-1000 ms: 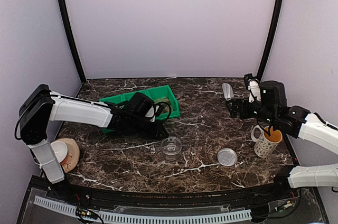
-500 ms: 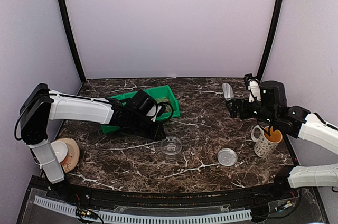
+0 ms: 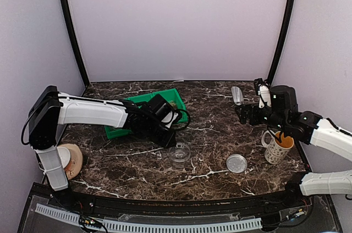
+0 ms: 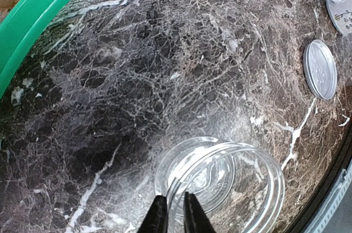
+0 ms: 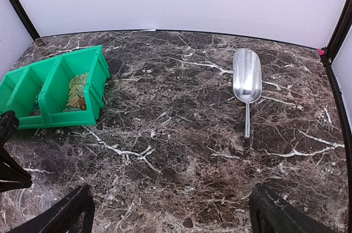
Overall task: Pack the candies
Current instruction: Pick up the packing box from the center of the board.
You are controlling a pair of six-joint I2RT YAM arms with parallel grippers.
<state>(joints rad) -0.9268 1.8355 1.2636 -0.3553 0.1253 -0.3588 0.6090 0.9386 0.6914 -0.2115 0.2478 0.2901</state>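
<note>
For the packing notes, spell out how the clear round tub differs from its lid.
The tub is a walled cup standing mouth up; the lid is a thin disc lying flat. The tub sits with its rim between the left gripper's nearly closed fingertips; the lid lies apart to its right, with no gripper near. Both are round, clear plastic, on the marble table.

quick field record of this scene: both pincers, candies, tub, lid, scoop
left pincer: almost shut, tips at the rim of the clear tub, the rim between them
right pincer: wide open, holding nothing
candies: in the green bin
clear tub: upright, lid off, looks empty
lid: flat on the table, apart from the tub
scoop: lying on the table, untouched
</note>
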